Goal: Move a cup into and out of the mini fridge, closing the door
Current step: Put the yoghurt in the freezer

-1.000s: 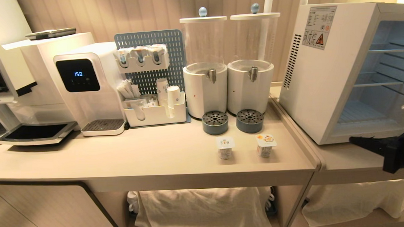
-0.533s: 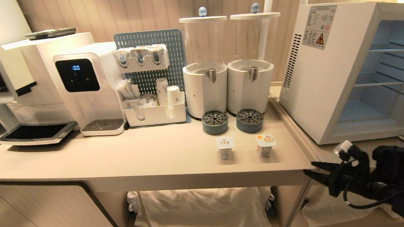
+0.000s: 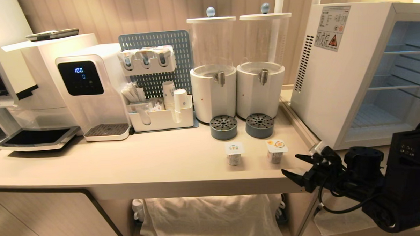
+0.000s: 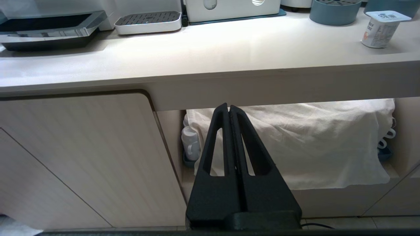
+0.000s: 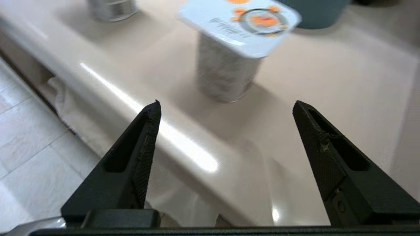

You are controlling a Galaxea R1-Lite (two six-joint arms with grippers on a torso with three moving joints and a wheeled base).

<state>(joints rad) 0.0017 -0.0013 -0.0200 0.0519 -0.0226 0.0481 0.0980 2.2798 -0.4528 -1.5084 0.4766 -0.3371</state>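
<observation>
Hovering at the front right corner of the bench [image 3: 145, 165], the right hand [image 3: 295, 165] has its fingers [image 5: 144, 144] spread wide with nothing between them. It points leftward at the orange-lidded cup [image 3: 276, 151], which stands upright on the bench just ahead of the fingertips, close but not touching. In the right wrist view that cup sits dead centre beyond the gap, foil lid on. A second cup [image 3: 234, 153] with a paler lid stands beside it, further from the hand, the two cups apart from each other. Both sit in front of the two round grey drip trays [image 3: 223, 127] under the clear dispensers [image 3: 212, 69].

Over on the right, the mini fridge [image 3: 338, 78] is on a lower surface next to the bench, with its wire shelves showing, so it's open; I can't really make out the door itself in the head view. Nothing is on the shelves that I can see.

Meanwhile the left hand [image 4: 229, 109] is parked low, under the bench edge, facing the cabinet front and a white cloth [image 4: 295, 141] on the lower shelf, its fingers pressed together and holding nothing.
</observation>
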